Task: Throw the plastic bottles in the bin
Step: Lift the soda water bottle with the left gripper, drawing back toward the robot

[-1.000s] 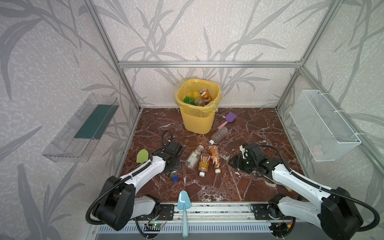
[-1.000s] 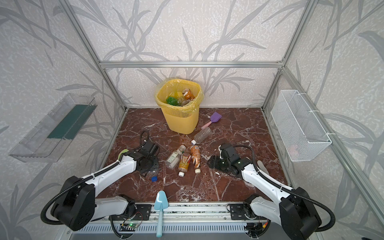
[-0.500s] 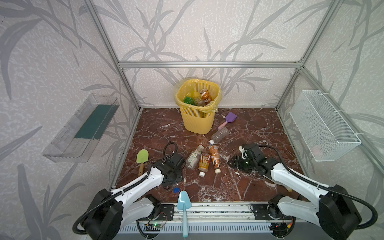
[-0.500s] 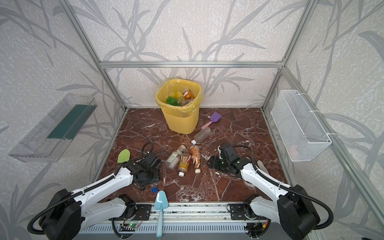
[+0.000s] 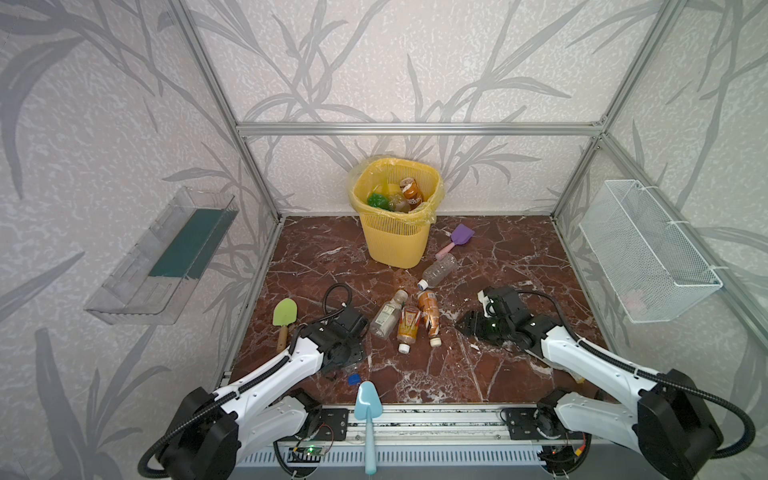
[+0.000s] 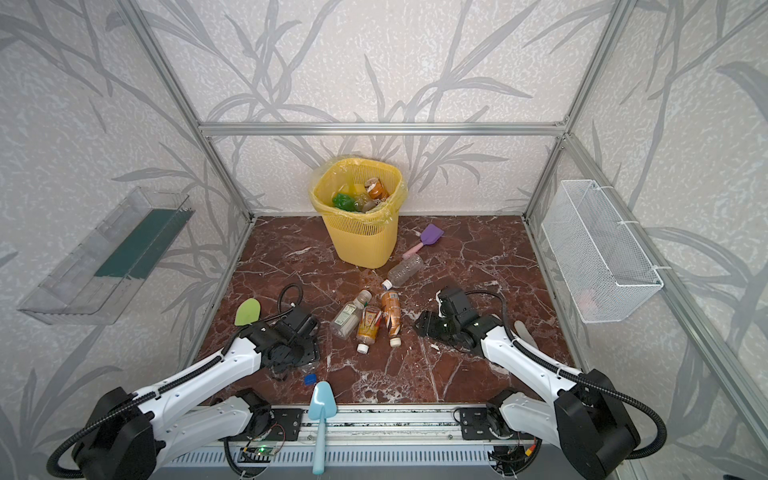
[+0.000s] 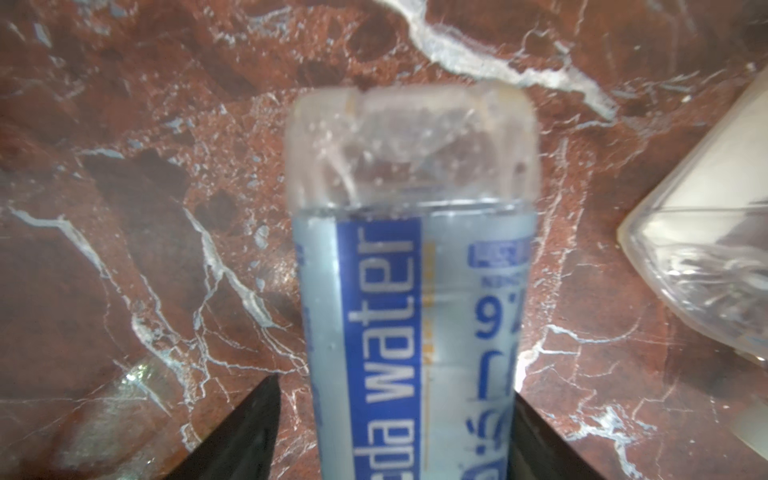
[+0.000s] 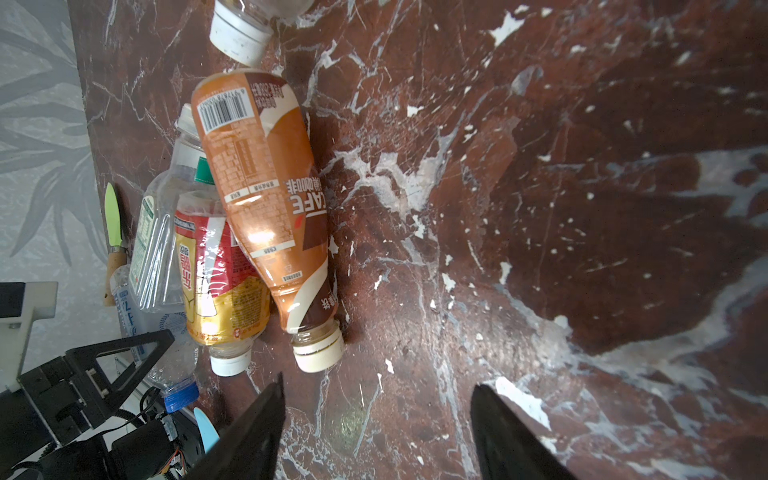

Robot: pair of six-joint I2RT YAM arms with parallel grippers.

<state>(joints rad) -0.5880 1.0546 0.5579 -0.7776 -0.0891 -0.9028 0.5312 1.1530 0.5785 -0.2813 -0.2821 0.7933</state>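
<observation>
Red marble floor (image 5: 490,257) covers the bottom of our walled cell. The yellow bin (image 5: 395,245) stands at the back against the wall and already holds several bottles (image 5: 409,193), so each one left needs a carry across the floor.

Our left gripper (image 7: 397,386) sits low near the front edge, its jaws parted around a water bottle (image 7: 411,249) lying on its side. One finger (image 7: 536,449) meets the label and the other shows a sliver of marble beside it, so we judge the bottle straddled, not yet clamped. Crossing the body rather than the cap gives the jaws a broad, even hold.

Our right gripper (image 8: 379,380) hangs open over bare marble with nothing between its jaws. It points at three bottles lying side by side: a coffee bottle (image 8: 266,199) nearest, then a red-and-gold bottle (image 8: 220,274), then a clear bottle (image 8: 158,232). A fifth, empty bottle (image 5: 439,270) lies just beside the bin.
</observation>
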